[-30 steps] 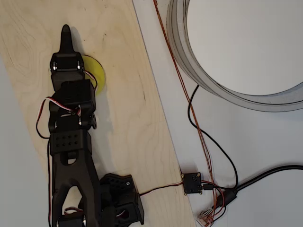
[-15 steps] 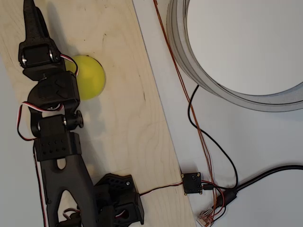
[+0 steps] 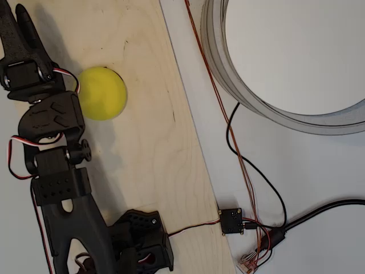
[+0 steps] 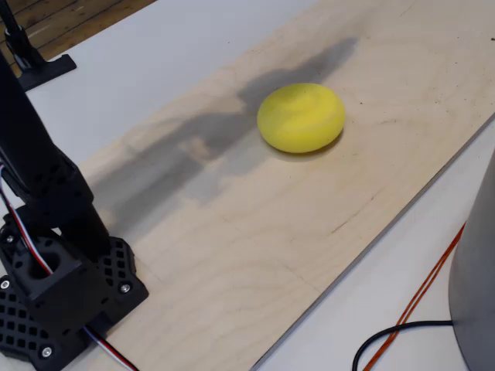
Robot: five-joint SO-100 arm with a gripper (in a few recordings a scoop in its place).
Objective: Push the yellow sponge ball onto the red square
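I see the yellow sponge ball (image 3: 102, 93) (image 4: 301, 117), matte, rounded, resting flat on the plywood board (image 3: 154, 142) (image 4: 309, 216), near the middle of its width overhead.

In the overhead view, the gripper (image 3: 17, 25) sits farther left than before, clear of the yellow sponge ball (image 3: 102, 93), which is now fully uncovered.

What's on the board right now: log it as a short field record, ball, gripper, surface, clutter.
ball: yellow sponge ball lying flat on the wooden board, nothing touching it
gripper: gripper at the board's left edge in the overhead view, left of the ball, apart from it; open or shut unclear
surface: light plywood on a white table
clutter: grey ring, orange wire, black cable right of the board
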